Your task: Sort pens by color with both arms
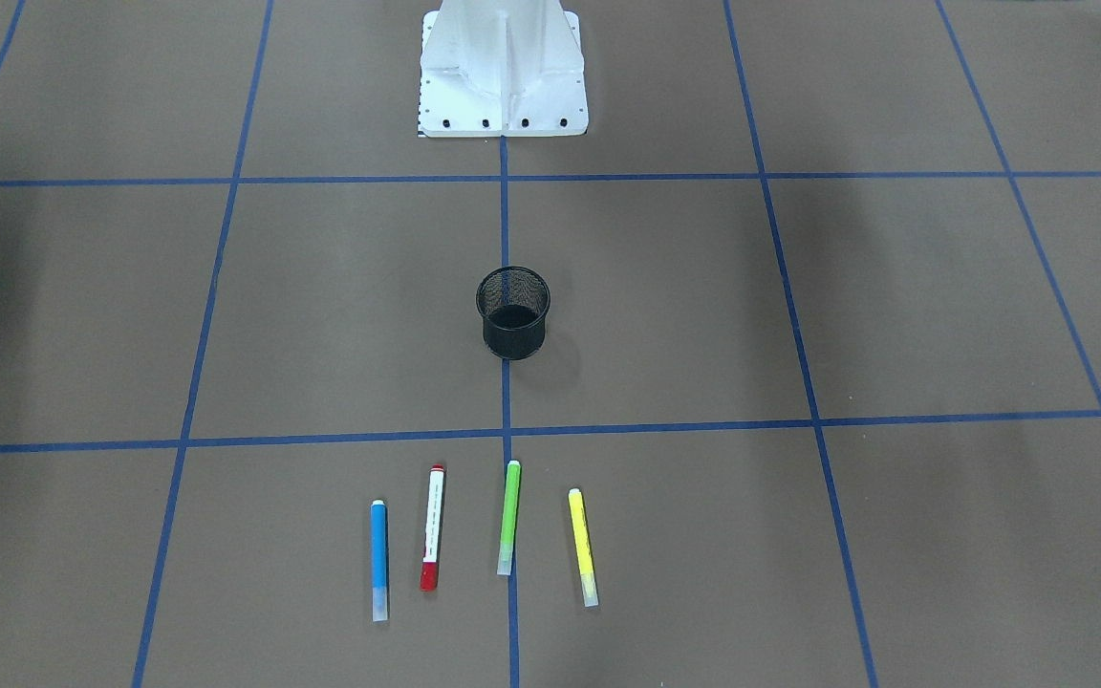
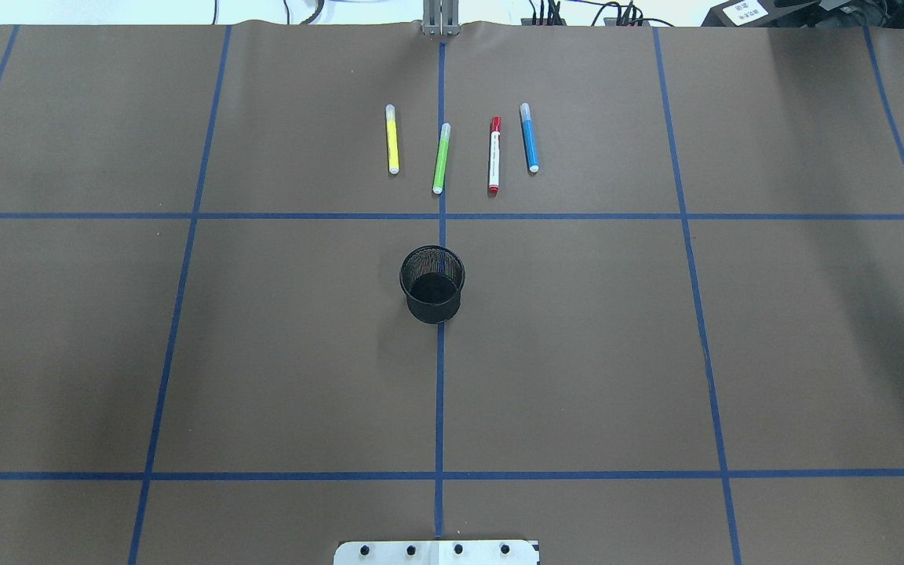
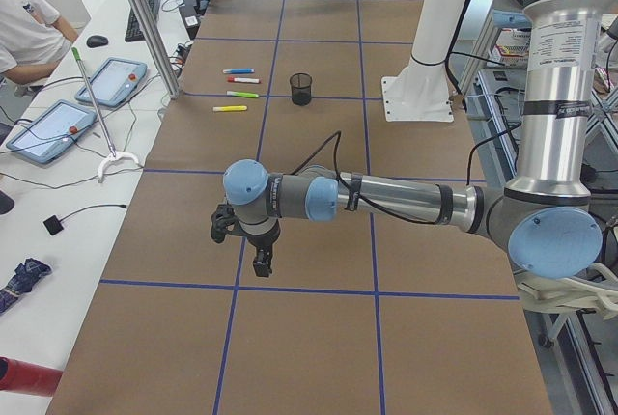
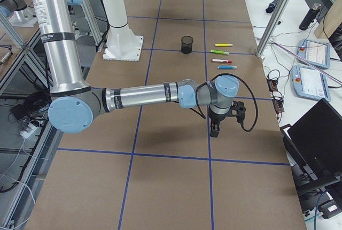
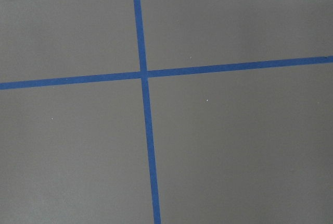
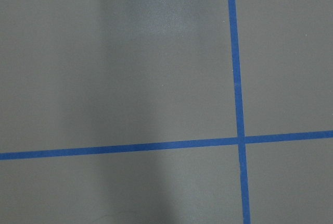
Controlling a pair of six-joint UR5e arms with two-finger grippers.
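four pens are laid in a loose row on the brown table (image 2: 185, 353), at 12 o'clock from the black mesh cup (image 2: 432, 285) in the overhead view and well apart from it. from the 11 o'clock side to the 1 o'clock side, the row is made up of the yellow pen (image 2: 392, 140), the lime green pen (image 2: 442, 158), the white pen with red cap (image 2: 494, 155) and the blue pen (image 2: 529, 137). each is laid roughly along the 12-to-6 line, and none is touched by another. the lime green pen is laid on or just beside the central blue tape line (image 2: 439, 392). the print on the white barrel is too small to be read. the cup is stood upright on that same line, and its dark inside cannot be judged well.

the white pedestal base (image 1: 503, 72) is cut off at the 12 o'clock edge of the front-facing view. the arms are shown only in the side views. the left arm (image 3: 386, 201) is stretched out low, with the left gripper (image 3: 262, 265) pointed down near a tape crossing, far from the pens; it appears to be held clear of the surface, though the angle is poor. the right arm (image 4: 144, 95) is posed likewise, with the right gripper (image 4: 215, 130) pointed down. whether either pincer is parted or closed cannot be told, and nothing is seen to be gripped. in both wrist views only brown surface and a tape crossing are caught. an operator (image 3: 24, 34) is cut off at the 10 o'clock edge of the left side view.
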